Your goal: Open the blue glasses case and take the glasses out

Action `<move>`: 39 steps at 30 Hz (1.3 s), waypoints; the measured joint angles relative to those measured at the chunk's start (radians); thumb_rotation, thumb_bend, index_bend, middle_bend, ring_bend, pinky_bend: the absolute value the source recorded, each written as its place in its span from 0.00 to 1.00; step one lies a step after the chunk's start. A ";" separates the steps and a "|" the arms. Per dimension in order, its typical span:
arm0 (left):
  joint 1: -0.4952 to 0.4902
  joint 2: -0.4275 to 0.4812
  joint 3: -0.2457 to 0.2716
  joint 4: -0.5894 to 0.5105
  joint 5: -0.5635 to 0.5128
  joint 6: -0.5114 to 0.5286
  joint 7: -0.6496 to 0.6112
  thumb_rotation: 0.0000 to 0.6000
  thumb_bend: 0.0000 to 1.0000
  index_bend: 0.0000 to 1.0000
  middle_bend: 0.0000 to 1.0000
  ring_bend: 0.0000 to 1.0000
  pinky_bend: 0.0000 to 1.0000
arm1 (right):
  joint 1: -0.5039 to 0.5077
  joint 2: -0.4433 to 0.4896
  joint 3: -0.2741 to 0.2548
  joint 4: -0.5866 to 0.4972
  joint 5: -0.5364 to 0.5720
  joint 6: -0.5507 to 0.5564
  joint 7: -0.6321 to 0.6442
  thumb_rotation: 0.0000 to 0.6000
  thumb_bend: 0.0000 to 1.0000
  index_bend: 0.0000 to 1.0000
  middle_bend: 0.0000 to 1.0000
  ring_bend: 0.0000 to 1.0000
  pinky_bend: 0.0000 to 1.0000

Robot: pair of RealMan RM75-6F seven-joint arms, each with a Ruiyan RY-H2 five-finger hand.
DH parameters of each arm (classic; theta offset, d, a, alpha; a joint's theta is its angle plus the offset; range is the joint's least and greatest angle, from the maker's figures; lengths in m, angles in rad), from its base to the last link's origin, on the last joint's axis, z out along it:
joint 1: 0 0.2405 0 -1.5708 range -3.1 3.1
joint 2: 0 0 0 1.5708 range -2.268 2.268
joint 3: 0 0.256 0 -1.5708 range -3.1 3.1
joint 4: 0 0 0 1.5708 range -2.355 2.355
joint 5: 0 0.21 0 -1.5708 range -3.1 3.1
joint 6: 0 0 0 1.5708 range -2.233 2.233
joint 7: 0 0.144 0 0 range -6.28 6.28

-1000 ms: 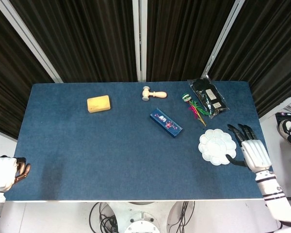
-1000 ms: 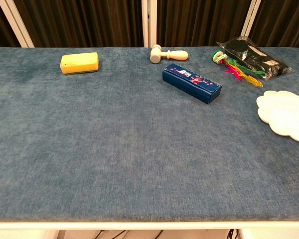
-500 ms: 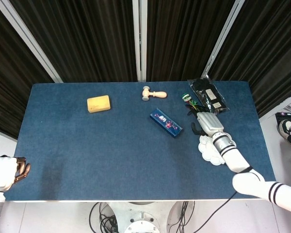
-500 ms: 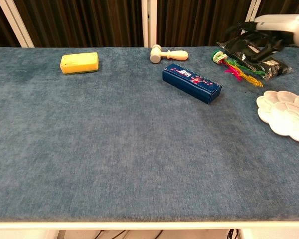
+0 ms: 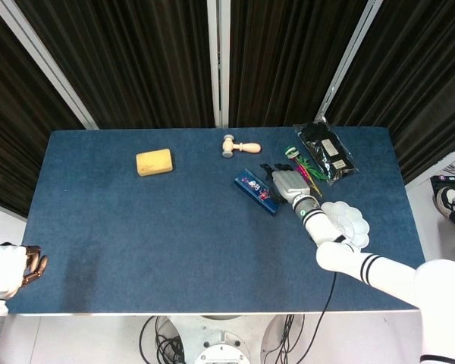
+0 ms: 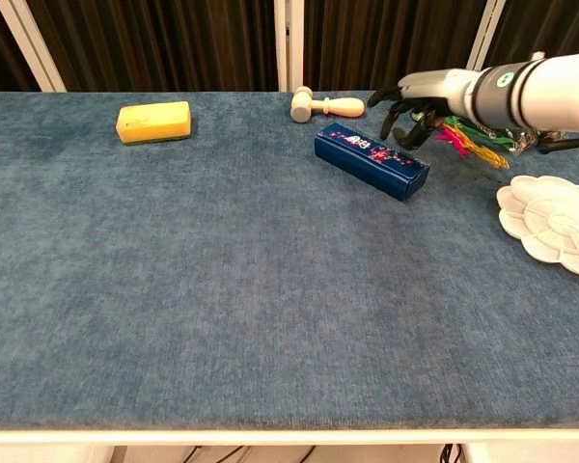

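Note:
The blue glasses case (image 5: pixel 255 187) (image 6: pixel 371 161) lies closed on the table, right of centre, with a small pink pattern on its lid. My right hand (image 5: pixel 288 182) (image 6: pixel 417 106) hovers just above the case's right end, fingers spread and curled downward, holding nothing. In the chest view its dark fingertips (image 6: pixel 398 122) hang just above the far edge of the case. My left hand (image 5: pixel 11 269) sits off the table's near left corner with its fingers curled in; it shows only in the head view. No glasses are visible.
A yellow sponge (image 5: pixel 154 161) lies at the back left and a small wooden mallet (image 5: pixel 239 145) behind the case. Coloured strands (image 6: pixel 468 137) and a black packet (image 5: pixel 327 152) lie at the back right. A white flower-shaped palette (image 5: pixel 347 221) sits near the right edge.
My right arm has swept from the table's right edge leftward across the palette to above the case's right end. The case and the left hand have not moved.

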 measured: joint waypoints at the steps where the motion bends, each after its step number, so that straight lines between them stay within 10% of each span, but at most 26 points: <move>1: 0.000 0.000 0.000 0.001 0.000 0.000 0.000 1.00 0.39 0.85 1.00 0.85 0.66 | 0.009 -0.008 -0.002 0.008 0.003 -0.010 0.000 1.00 0.66 0.00 0.25 0.00 0.00; 14: -0.001 0.001 0.001 0.001 0.000 -0.002 -0.004 1.00 0.39 0.85 1.00 0.85 0.66 | 0.022 0.015 -0.006 -0.145 -0.158 -0.002 0.040 1.00 0.68 0.00 0.25 0.00 0.00; 22: -0.001 0.002 0.001 0.001 0.001 -0.002 -0.004 1.00 0.39 0.85 0.99 0.85 0.66 | -0.002 0.050 -0.033 -0.206 -0.252 0.110 0.024 1.00 0.11 0.02 0.24 0.00 0.00; 39: -0.002 0.003 0.002 -0.001 -0.001 -0.005 -0.004 1.00 0.39 0.85 0.99 0.85 0.66 | 0.065 0.034 -0.121 -0.132 -0.212 0.087 -0.150 1.00 0.33 0.13 0.22 0.00 0.00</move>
